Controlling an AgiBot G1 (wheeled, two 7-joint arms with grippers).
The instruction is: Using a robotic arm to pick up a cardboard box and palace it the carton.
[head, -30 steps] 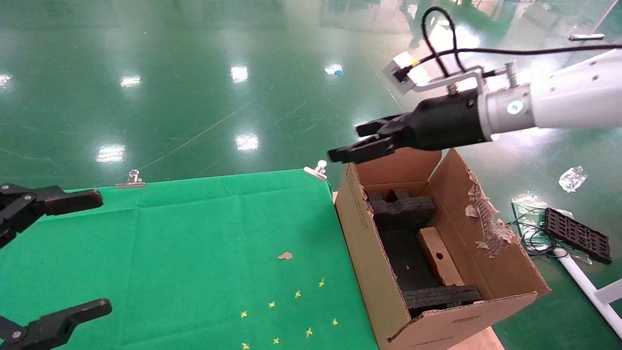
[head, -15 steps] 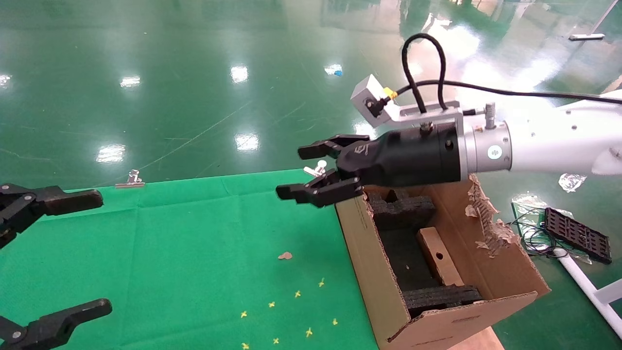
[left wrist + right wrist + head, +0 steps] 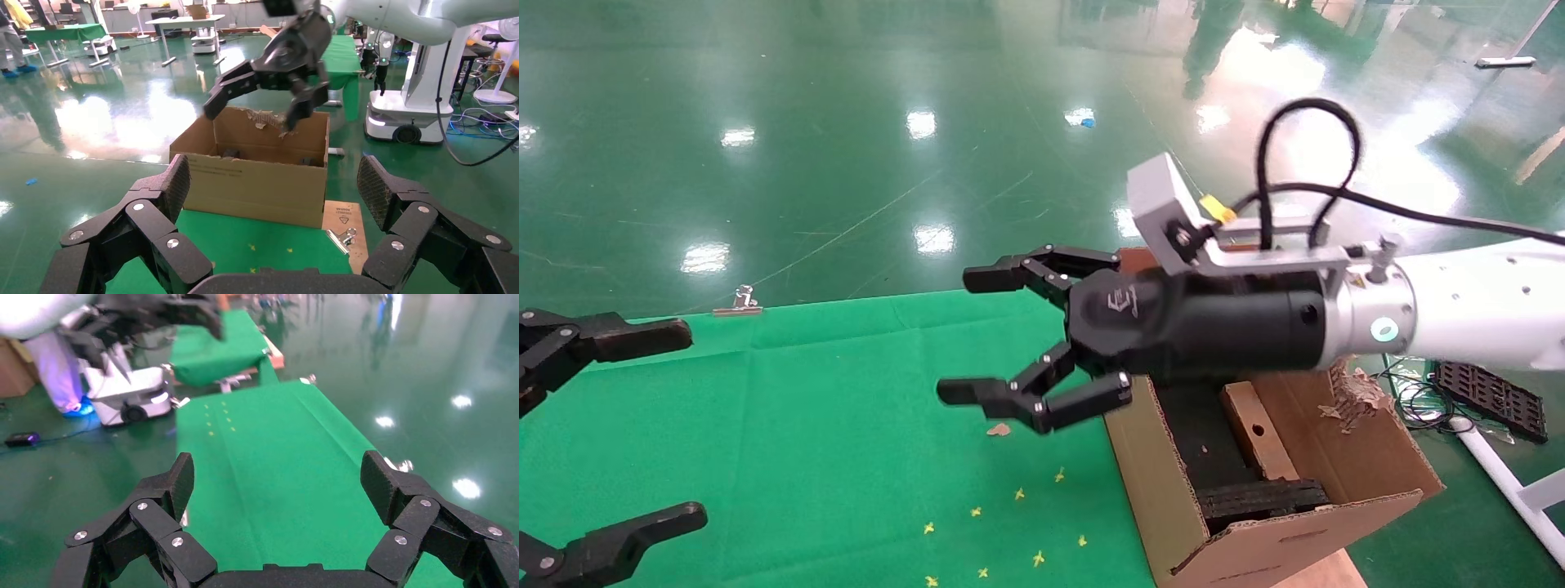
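The small cardboard box [image 3: 1258,433] lies inside the carton [image 3: 1152,490], leaning between black foam inserts [image 3: 1258,496], with its round hole facing the head camera. My right arm's gripper [image 3: 972,335] is open and empty. It hangs over the green cloth just left of the carton's left wall, pointing left. In the right wrist view its fingers [image 3: 276,465] frame only green cloth. My left gripper [image 3: 691,423] is open and empty at the table's left edge. In the left wrist view [image 3: 272,177] it faces the carton [image 3: 257,184], with the right gripper [image 3: 250,119] above it.
A green cloth [image 3: 846,457] covers the table, held by binder clips [image 3: 738,300]. A cardboard scrap [image 3: 999,429] and small yellow marks [image 3: 1019,493] lie on it. The carton's right flap [image 3: 1336,384] is torn. A black tray [image 3: 1491,394] and cables lie on the floor at right.
My right gripper has moved from above the carton's far edge leftward, higher and nearer, out over the cloth, and its fingers have stayed open. The box and left arm have not moved.
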